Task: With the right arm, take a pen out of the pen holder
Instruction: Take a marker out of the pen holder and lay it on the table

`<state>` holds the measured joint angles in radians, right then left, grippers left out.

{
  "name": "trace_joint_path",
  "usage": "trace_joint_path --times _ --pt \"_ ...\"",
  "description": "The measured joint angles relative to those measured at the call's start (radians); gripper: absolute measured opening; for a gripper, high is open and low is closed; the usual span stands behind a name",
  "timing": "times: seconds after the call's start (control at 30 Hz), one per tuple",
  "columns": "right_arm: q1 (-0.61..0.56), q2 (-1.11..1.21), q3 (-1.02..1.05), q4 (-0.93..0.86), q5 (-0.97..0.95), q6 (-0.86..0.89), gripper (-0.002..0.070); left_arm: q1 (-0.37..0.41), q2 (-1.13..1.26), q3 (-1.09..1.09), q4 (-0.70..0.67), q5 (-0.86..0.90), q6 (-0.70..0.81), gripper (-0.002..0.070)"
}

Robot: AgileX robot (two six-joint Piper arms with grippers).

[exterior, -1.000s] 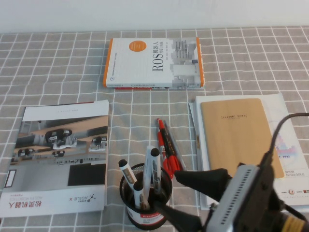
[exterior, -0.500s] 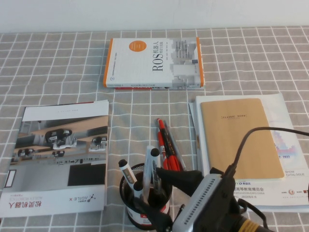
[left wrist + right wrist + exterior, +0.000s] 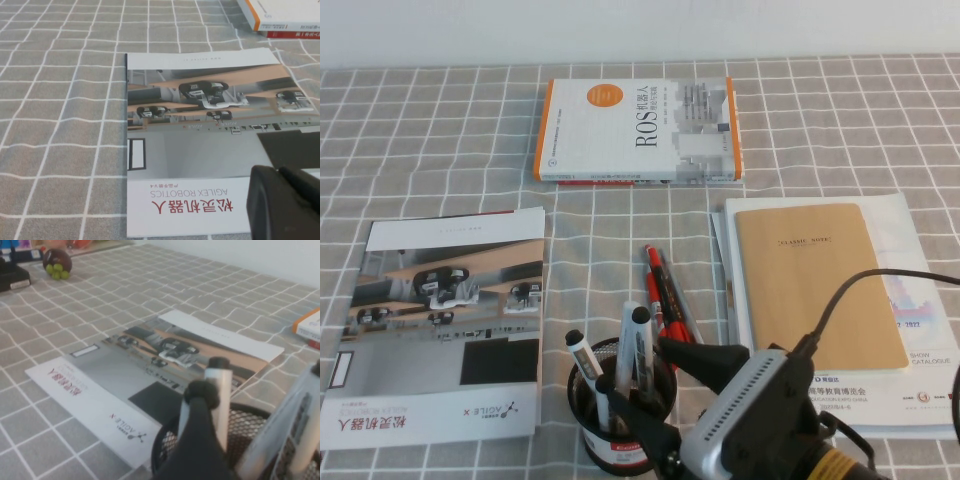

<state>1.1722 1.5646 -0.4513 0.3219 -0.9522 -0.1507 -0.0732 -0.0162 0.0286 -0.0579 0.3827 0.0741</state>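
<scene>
At the table's near edge, the right gripper (image 3: 665,392) has slid left over the pen holder (image 3: 592,430), jaws fully spread and empty, bracketing its upright pens (image 3: 631,350); closing likely comes next. Left gripper (image 3: 286,205) hangs short of the brochure (image 3: 200,150).

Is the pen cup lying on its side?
No, the pen holder stands upright, with pens sticking up out of it.

High view looks down across the whole surface (image 3: 620,215); both wrist views sit low, close, seemingly facing the brochure (image 3: 445,330) all three share.
</scene>
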Motion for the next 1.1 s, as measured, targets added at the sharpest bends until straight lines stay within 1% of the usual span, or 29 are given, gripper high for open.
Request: trace_joint_path --times 0.37,0.57,1.0,1.1 --pt "0.0 0.048 -0.031 -0.027 0.0 0.0 0.0451 0.0 0.0 0.0 0.0 0.0 0.0 -0.0003" --pt "0.0 0.048 -0.044 -0.056 0.0 0.045 0.0451 0.0 0.0 0.0 0.0 0.0 0.0 -0.0003" --pt "0.0 0.113 -0.095 -0.054 -0.001 0.045 0.0451 0.0 0.0 0.0 0.0 0.0 0.0 -0.0003" --pt "0.0 0.121 -0.102 -0.054 -0.002 0.048 0.0441 0.0 0.0 0.0 0.0 0.0 0.0 -0.0003"
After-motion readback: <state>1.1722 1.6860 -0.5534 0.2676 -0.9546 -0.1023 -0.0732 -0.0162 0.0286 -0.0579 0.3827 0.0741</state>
